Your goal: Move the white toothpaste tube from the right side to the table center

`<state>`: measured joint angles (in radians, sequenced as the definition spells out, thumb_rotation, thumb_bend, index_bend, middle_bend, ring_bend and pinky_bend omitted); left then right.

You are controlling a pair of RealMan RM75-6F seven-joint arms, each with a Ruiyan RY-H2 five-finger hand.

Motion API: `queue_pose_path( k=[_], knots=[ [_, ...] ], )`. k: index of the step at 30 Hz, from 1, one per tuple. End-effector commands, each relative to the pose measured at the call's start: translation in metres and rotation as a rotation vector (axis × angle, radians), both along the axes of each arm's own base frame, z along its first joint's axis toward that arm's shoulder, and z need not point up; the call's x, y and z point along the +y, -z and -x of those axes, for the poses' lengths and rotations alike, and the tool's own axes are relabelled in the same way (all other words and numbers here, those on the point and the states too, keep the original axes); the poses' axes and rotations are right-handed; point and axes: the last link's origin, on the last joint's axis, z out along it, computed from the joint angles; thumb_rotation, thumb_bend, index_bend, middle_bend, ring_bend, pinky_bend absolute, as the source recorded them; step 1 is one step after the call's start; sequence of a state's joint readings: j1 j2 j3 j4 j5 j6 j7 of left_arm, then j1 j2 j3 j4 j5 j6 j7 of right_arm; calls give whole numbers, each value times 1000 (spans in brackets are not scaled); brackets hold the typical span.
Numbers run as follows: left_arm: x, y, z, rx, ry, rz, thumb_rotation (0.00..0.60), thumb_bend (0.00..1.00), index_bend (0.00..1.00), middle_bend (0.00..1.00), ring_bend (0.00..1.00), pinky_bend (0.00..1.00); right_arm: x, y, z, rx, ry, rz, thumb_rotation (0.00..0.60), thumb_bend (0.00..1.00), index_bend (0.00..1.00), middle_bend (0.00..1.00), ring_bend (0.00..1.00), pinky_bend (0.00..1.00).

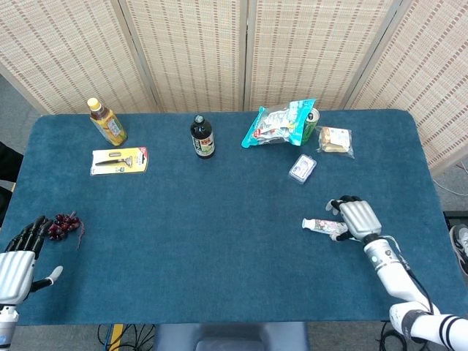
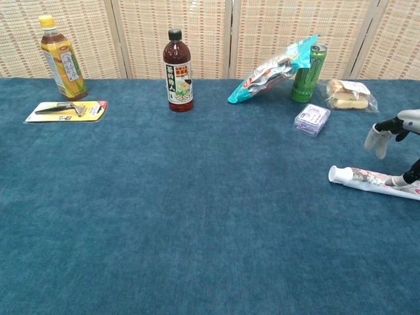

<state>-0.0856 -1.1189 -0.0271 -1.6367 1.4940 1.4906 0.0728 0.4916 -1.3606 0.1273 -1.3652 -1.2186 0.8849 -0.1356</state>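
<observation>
bright, even light throughout (shadows faint and soft), both views sharp, no glare.
</observation>
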Motion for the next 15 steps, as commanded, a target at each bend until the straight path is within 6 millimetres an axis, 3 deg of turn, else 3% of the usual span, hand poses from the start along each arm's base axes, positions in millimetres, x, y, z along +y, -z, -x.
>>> queue_pose_path(
  k=[1,10,15],
  knots=[
    [0,0,1,-1,-4,-2,600,189,47,20,75,150,-3,7,-1,-3,2,-12,600,45,347,403,228,218],
    [-2,1,5,-10,-16,-5,600,190,48,20,75,149,-8,23,-1,10,8,-40,600,71,355,398,229,218],
    [-3,1,6,-11,-18,-6,600,190,48,20,75,149,-9,27,-1,9,15,-49,600,146,382,420,229,219]
  ],
)
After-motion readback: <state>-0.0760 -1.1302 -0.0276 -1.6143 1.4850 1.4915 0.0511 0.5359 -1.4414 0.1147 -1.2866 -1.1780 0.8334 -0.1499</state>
